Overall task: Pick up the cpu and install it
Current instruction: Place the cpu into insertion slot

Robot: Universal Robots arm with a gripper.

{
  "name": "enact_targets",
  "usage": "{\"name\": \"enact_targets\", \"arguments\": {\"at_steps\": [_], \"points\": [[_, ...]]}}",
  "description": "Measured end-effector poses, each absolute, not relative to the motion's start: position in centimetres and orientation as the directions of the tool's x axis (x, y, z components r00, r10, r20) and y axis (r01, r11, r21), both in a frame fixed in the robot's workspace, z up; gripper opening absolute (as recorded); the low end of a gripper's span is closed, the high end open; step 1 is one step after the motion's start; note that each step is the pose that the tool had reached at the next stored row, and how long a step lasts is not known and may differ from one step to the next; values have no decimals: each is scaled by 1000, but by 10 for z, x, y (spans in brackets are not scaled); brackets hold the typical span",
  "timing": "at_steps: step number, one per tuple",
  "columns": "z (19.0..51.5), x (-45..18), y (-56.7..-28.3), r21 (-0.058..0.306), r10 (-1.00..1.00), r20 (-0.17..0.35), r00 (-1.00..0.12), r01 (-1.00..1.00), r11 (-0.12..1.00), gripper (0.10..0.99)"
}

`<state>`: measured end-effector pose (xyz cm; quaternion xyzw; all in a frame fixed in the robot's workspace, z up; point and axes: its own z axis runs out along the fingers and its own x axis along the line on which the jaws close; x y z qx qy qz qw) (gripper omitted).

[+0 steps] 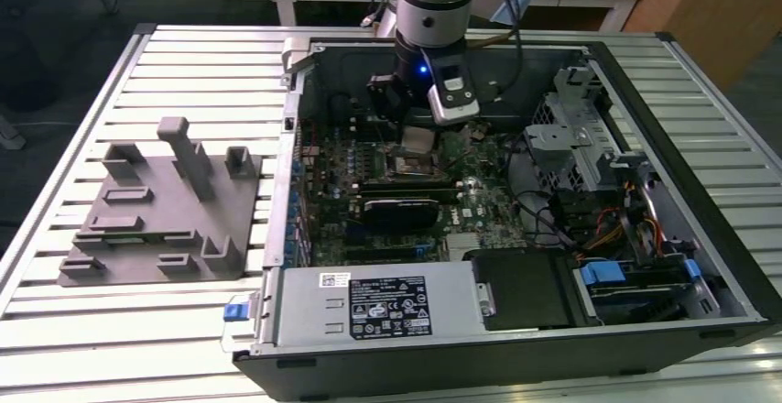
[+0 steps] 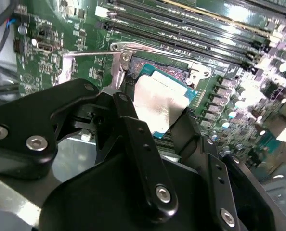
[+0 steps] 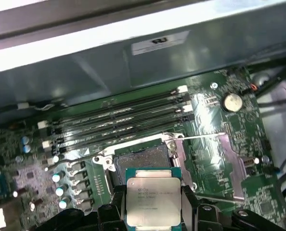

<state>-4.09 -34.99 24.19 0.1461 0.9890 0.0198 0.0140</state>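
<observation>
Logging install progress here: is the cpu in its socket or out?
Out. The end effector grips the cpu over the open socket, whose contact bed lies bare.

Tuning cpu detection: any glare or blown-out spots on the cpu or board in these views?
Second wrist view: the cpu lid glares near white, and the board past it is washed out. First wrist view: the cpu lid is evenly lit, with a bright band on the case wall. Exterior view: the case interior is dim against the bright table.
</observation>
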Motion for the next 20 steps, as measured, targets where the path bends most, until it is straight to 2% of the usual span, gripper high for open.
{"name": "enact_targets", "arguments": {"at_steps": [20], "points": [[241,-41,-350,43,561,-22,-827,560,827,541]]}}
